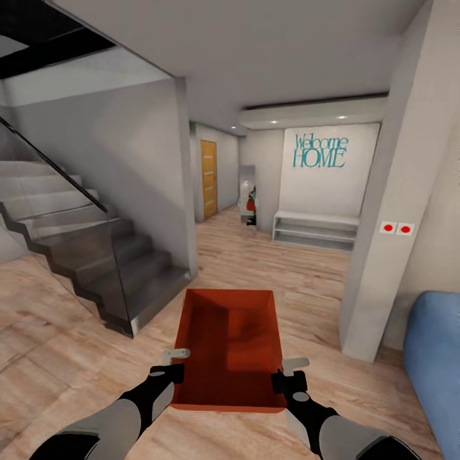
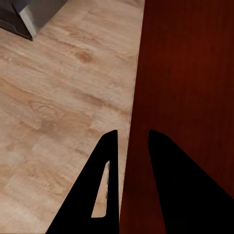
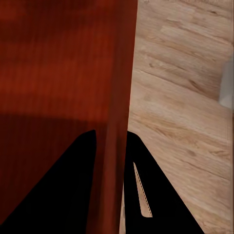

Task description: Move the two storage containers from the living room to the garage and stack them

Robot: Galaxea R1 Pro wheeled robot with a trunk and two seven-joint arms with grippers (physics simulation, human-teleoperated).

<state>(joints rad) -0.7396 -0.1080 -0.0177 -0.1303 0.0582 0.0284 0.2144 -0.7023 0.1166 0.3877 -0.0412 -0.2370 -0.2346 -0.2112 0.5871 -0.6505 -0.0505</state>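
- One orange-red bin (image 1: 230,348) hangs in front of the robot above the light wood floor (image 1: 287,268), its open top facing up, carried between both arms.
- The left gripper (image 1: 171,374) sits at the bin's near left wall; the left wrist view has one finger (image 2: 100,190) outside the wall and the other inside, clamped on that wall.
- The right gripper (image 1: 289,381) sits at the near right wall, likewise astride it, with a finger (image 3: 156,195) outside; the wall seems pinched tight, though the dark render makes contact hard to judge.
- Ahead stand grey stairs (image 1: 96,255), a wooden door (image 1: 209,179) and a white shelf (image 1: 315,230); a blue sofa (image 1: 434,364) is on the right.
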